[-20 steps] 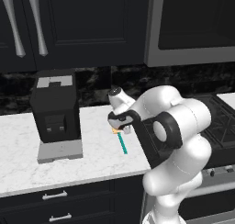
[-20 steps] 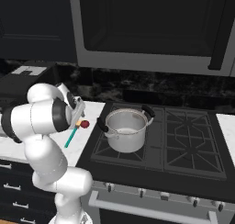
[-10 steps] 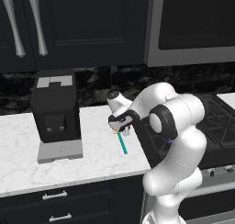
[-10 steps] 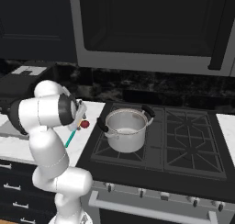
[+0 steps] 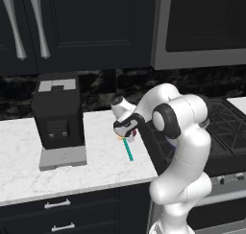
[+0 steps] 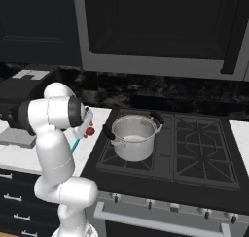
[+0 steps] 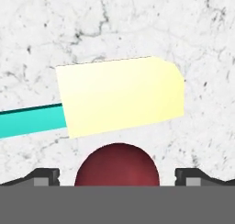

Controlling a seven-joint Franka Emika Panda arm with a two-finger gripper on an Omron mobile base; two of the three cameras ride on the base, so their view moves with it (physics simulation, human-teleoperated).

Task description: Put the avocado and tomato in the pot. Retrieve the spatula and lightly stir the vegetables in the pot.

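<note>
The tomato (image 7: 117,165), a small dark red ball, lies on the white marble counter between the two fingertips (image 7: 46,176) of my gripper (image 7: 117,179). The gripper is open, with a gap on each side of the tomato. Just beyond the tomato lies the spatula (image 7: 121,95), its pale yellow head close by and its teal handle running off to the left. From the left base camera, the gripper (image 5: 126,131) hangs low over the spatula (image 5: 128,150). The steel pot (image 6: 133,136) stands on the stove's front left burner, right of the tomato (image 6: 90,131). The avocado is out of view.
A black coffee machine (image 5: 57,113) stands on the counter left of the gripper. The black stove (image 6: 194,148) lies to the right, with a microwave (image 6: 160,27) and dark cabinets above. The counter's front edge is close to the spatula's handle end.
The hand has sunk a little toward the counter over the tomato and spatula head. The arm's elbow has shifted. The jaws stay wide apart.
</note>
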